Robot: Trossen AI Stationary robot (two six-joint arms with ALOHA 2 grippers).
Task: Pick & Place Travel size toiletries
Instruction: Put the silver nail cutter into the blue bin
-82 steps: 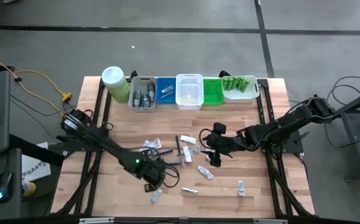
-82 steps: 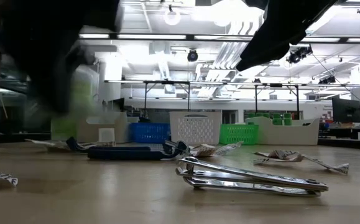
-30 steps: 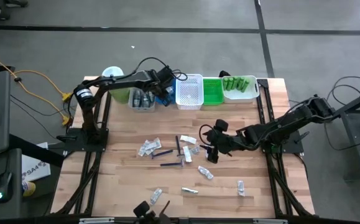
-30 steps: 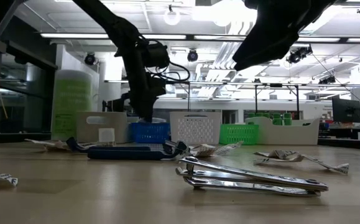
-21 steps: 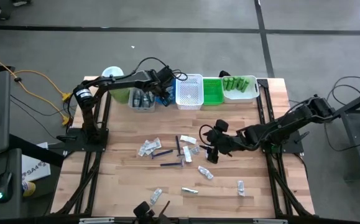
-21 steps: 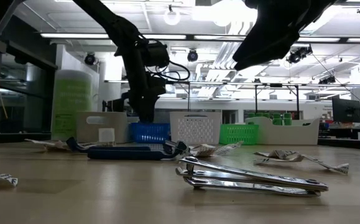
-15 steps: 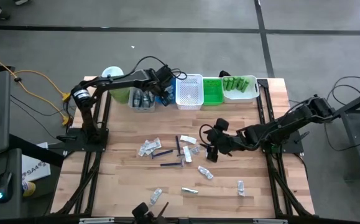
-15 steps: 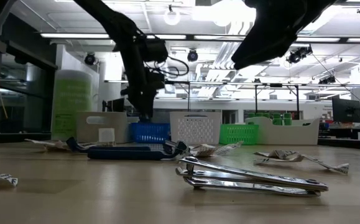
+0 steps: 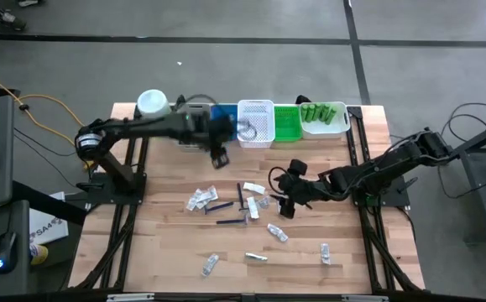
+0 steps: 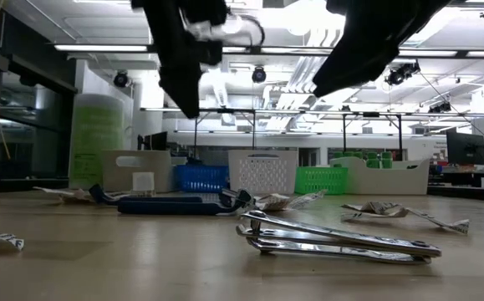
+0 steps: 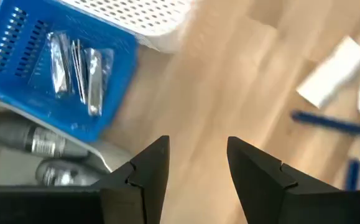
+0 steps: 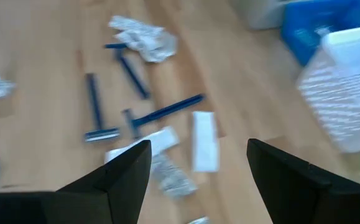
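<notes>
Travel size toiletries lie scattered on the wooden table: sachets (image 9: pixel 199 199), blue razors (image 9: pixel 219 205), and a nail clipper (image 9: pixel 255 257) that shows up close in the low view (image 10: pixel 333 238). My left gripper (image 9: pixel 218 159) hangs open and empty above the wood just in front of the blue bin (image 11: pixel 55 62), which holds wrapped pieces; its fingers (image 11: pixel 148 168) frame bare table. My right gripper (image 9: pixel 283 200) hovers open and empty over the table's middle right, with razors (image 12: pixel 96 106) and a white sachet (image 12: pixel 204 149) ahead of it.
Along the far edge stand a pale-green jar (image 9: pixel 152 105), a grey bin (image 9: pixel 194 134) with dark pieces, the blue bin (image 9: pixel 223 116), a white basket (image 9: pixel 256 123), a green bin (image 9: pixel 286 122) and a pale tray of green bottles (image 9: pixel 324 116). Bare wood lies at the near left.
My left gripper has drawn back from above the blue bin toward the table's near edge and has risen, so in the low view it now hangs high above the bins. My right arm has kept still. The things on the table have not moved.
</notes>
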